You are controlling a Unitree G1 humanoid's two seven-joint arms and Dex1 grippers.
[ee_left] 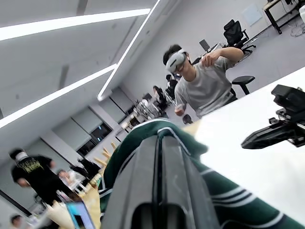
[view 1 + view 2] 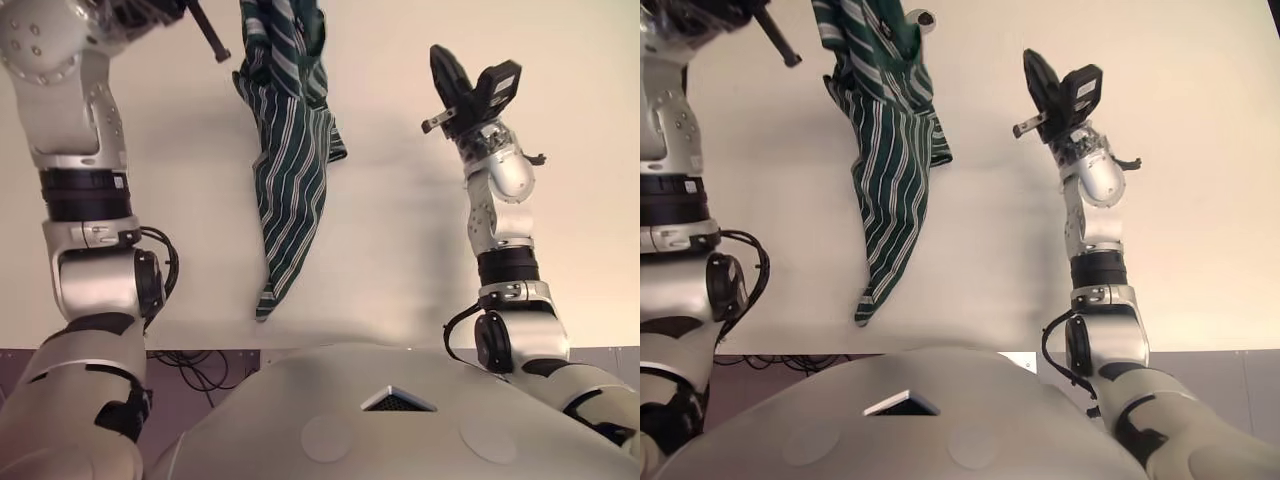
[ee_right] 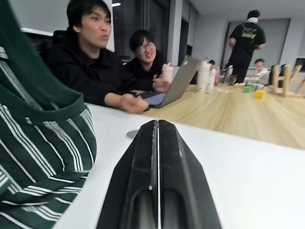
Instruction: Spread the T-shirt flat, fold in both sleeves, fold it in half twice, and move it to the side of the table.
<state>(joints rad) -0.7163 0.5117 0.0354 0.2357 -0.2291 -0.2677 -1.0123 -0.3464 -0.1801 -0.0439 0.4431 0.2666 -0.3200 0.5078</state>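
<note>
A dark green T-shirt with white stripes hangs bunched in a long drape over the white table, its lower tip resting near the table's front edge. My left gripper is raised at the far left, shut on the T-shirt's upper part, and green fabric wraps around its fingertips. To the right of the T-shirt and apart from it, my right gripper is held above the table, shut with nothing between its fingers. The striped cloth shows close beside it.
Bare table surface lies on both sides of the hanging T-shirt. A small round dark spot sits on the table's far part. Beyond the far edge stands a wooden table with a laptop. Cables hang below the front edge.
</note>
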